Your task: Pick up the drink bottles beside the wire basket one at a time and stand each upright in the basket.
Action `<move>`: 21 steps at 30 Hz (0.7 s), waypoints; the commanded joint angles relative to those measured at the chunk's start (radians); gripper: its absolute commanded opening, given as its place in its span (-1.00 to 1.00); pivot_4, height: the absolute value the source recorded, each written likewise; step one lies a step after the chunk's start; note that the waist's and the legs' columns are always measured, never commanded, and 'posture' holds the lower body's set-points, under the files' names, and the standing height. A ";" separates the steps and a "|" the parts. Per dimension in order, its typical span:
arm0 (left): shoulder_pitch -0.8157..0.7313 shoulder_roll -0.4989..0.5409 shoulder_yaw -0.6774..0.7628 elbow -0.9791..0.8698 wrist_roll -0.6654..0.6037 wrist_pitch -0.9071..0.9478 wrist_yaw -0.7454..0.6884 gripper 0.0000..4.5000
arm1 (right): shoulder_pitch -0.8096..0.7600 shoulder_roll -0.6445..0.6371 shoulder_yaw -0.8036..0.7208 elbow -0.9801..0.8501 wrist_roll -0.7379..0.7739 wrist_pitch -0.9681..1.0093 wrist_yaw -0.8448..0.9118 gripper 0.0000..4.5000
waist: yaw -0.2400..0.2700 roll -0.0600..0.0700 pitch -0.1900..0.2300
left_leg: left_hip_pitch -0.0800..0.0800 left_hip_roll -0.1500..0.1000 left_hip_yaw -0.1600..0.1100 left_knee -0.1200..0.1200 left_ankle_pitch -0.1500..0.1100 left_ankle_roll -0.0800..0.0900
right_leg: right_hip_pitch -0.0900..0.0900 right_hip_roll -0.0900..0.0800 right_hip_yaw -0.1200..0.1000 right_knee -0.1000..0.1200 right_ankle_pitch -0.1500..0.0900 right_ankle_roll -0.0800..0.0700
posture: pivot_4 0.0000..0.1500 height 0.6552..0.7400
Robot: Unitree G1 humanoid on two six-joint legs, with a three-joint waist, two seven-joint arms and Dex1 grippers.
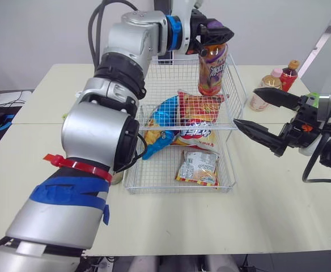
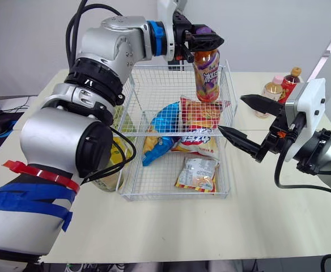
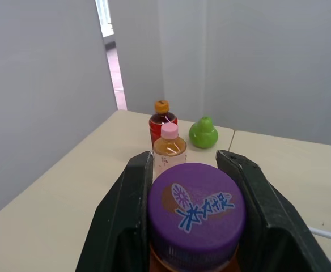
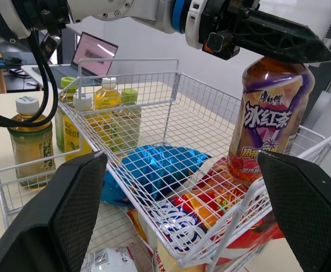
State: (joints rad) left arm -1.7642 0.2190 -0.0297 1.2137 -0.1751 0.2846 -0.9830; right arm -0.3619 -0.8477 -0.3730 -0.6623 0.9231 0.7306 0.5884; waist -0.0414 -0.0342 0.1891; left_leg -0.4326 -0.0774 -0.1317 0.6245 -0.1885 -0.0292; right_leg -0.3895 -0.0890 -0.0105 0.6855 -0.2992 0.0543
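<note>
A drink bottle (image 1: 213,68) with a purple cap (image 3: 196,207) and amber liquid stands upright in the right part of the wire basket's upper tier. My left gripper (image 1: 213,35) is shut on its neck and cap, a black finger (image 3: 126,226) on either side. My right gripper (image 1: 249,106) is open and holds nothing, just off the basket's right side. On the table to the right stand a pink-capped bottle (image 1: 266,88) and an orange-capped red bottle (image 1: 289,75). Several green-tea bottles (image 4: 32,147) stand beside the basket's left side.
Snack bags lie in the basket: a blue bag (image 1: 162,119), a red bag (image 1: 199,110) and a small packet (image 1: 198,167). A green pear-shaped object (image 3: 203,133) sits to the right of the right-hand bottles. A laptop (image 4: 94,54) is off to the left.
</note>
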 commanded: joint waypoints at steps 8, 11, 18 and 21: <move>-0.071 0.093 0.054 -0.068 0.000 0.018 -0.118 0.99 | 0.022 -0.026 -0.038 -0.012 0.014 -0.030 0.022 1.00 | -0.005 0.000 0.000 | 0.000 0.000 0.000 0.001 0.000 0.000 | 0.000 0.000 0.000 0.003 0.000 0.000 | 1.00 1.00; -0.038 0.162 0.043 -0.150 -0.001 0.085 -0.186 0.99 | 0.013 -0.036 -0.026 0.000 0.007 -0.036 0.046 1.00 | -0.007 0.000 0.000 | 0.000 0.000 0.000 0.002 0.000 0.000 | 0.000 0.001 0.000 0.004 0.000 0.000 | 1.00 1.00; 0.156 0.391 0.067 -0.579 -0.067 0.393 -0.267 0.99 | -0.062 -0.065 0.027 0.049 0.020 -0.033 0.117 1.00 | -0.019 0.001 0.000 | 0.002 0.001 -0.003 0.002 0.000 0.000 | 0.000 0.002 0.001 0.006 0.000 0.000 | 1.00 1.00; 0.256 0.480 0.140 -0.765 -0.116 0.517 -0.193 0.99 | -0.113 -0.069 0.065 0.075 0.027 -0.027 0.155 1.00 | -0.015 0.001 0.000 | 0.001 0.002 -0.004 0.003 0.000 0.000 | 0.000 0.002 0.001 0.007 0.000 0.000 | 1.00 1.00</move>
State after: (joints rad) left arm -1.5137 0.6567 0.0547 0.5713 -0.2534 0.7430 -1.2135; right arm -0.4400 -0.9019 -0.3102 -0.5853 0.9302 0.7111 0.7211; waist -0.0568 -0.0333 0.1894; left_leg -0.4312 -0.0757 -0.1350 0.6283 -0.1885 -0.0293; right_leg -0.3898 -0.0872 -0.0093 0.6918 -0.2995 0.0541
